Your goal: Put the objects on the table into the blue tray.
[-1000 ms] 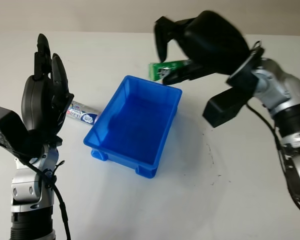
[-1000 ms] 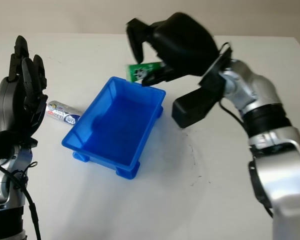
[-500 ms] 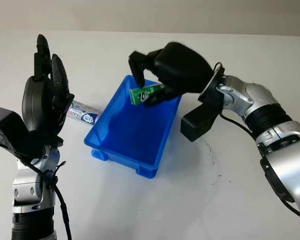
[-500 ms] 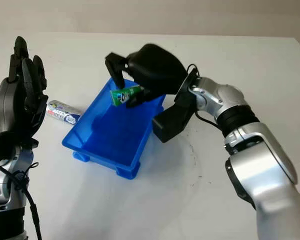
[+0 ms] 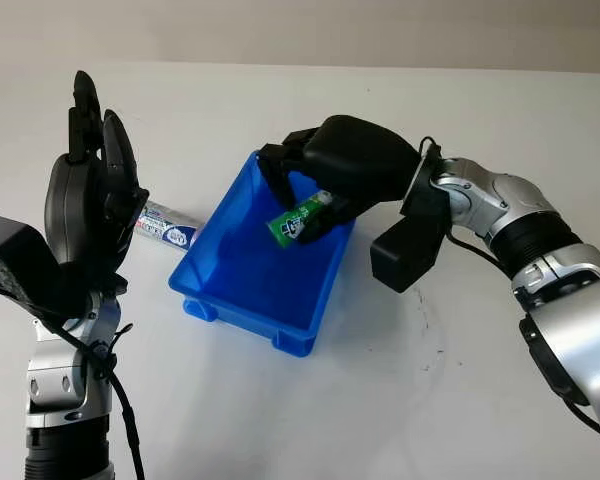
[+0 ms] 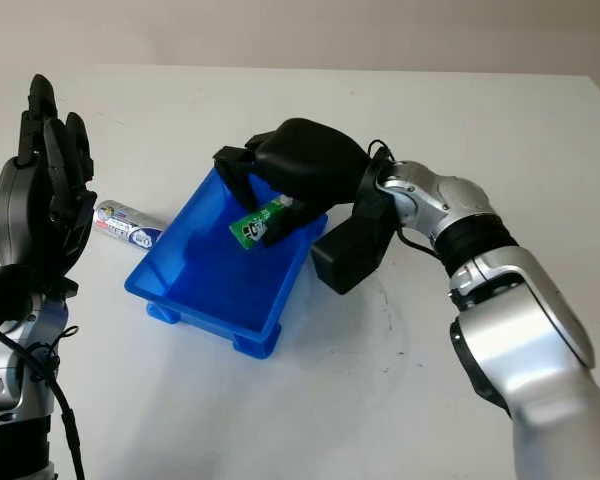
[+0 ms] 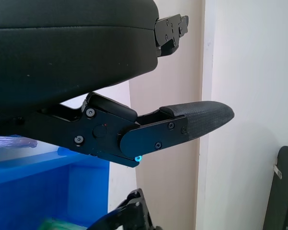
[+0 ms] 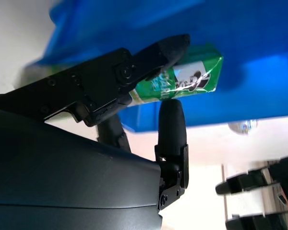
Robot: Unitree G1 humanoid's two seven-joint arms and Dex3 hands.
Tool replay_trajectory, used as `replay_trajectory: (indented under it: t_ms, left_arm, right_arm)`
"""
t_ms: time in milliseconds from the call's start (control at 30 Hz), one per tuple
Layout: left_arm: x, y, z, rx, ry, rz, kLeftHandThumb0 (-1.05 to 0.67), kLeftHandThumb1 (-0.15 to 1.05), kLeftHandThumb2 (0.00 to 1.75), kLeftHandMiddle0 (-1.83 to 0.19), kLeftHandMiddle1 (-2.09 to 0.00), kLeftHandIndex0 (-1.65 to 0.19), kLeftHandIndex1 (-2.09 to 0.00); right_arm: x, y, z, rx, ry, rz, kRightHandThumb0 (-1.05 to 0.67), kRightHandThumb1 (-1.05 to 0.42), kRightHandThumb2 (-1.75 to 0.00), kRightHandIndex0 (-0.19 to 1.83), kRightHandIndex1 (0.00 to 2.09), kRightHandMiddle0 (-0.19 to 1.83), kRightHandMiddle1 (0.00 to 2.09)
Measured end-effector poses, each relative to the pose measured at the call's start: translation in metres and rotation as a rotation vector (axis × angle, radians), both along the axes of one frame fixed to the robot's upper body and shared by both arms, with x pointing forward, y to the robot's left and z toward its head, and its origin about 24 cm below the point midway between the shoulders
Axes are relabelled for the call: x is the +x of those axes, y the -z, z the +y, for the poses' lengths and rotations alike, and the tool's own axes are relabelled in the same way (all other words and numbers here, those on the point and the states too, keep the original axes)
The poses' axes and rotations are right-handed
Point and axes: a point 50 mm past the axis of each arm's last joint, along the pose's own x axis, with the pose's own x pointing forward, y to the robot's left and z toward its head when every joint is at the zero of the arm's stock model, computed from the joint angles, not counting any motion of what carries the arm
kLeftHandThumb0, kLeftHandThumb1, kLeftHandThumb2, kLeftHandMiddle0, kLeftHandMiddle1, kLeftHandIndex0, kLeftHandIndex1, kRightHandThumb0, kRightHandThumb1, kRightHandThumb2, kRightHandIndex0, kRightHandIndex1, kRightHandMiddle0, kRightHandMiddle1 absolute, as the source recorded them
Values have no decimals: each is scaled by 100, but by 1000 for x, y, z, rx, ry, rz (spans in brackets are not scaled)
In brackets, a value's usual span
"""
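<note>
A blue tray (image 5: 235, 290) sits mid-table. My right hand (image 5: 325, 185) hangs over the tray's far end, shut on a green packet (image 5: 298, 220) that tilts down into the tray; the right wrist view shows the green packet (image 8: 182, 84) pinched between black fingers (image 8: 172, 124). A white and blue tube (image 5: 166, 226) lies on the table just left of the tray. My left hand (image 5: 90, 190) is raised upright at the left, open, beside the tube and partly hiding it.
The white table (image 5: 400, 400) stretches around the tray, bare at the front and right. A pale wall (image 5: 280, 30) runs behind the table's far edge.
My right hand has carried the green packet from behind the tray's far rim to over the tray and lowered it inside. The left hand and the tube have not moved.
</note>
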Motion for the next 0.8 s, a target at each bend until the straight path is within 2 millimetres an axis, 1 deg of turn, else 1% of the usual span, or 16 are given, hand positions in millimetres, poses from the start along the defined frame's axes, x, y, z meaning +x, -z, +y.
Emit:
replay_trajectory:
  t_ms: [100,133,200,267,467,633,733,800]
  left_arm:
    - [0,0,0,1,-1,0,-79,105,66,19,0,19,0]
    - [0,0,0,2,-1,0,-79,105,66,19,0,19,0]
    - [0,0,0,2,0,0,-79,105,65,19,0,19,0]
    - [0,0,-1,2,0,0,-80,105,66,19,0,19,0]
    - [0,0,-1,7,-1,2,-79,105,67,19,0,19,0]
    - [1,0,-2,8,2,3,-79,105,67,19,0,19,0]
    - [1,1,-3,7,3,3,-79,105,67,19,0,19,0]
    - [1,1,-3,6,2,4,-79,105,67,19,0,19,0]
  right_arm:
    - [-3,-1,-3,-12,-9,22,-84,-105,-25,17,37,11,58]
    - [-4,-3,-4,-4,-12,28,-85,-105,-30,15,24,10,43]
    - [-6,-8,-5,20,-21,35,-89,-105,-40,7,9,3,24]
    - [-9,-13,-4,37,-30,39,-90,-105,-47,-1,4,-3,15]
    - [-13,-22,-8,123,0,75,-91,-105,-58,-14,0,-12,7]
    - [-12,-17,-30,311,122,188,-93,-105,-62,-19,0,-18,3]
    - [-15,-7,-47,458,204,269,-94,-105,-65,-19,0,-19,0]
    - [-18,3,-58,538,259,324,-92,-105,-67,-19,0,-19,0]
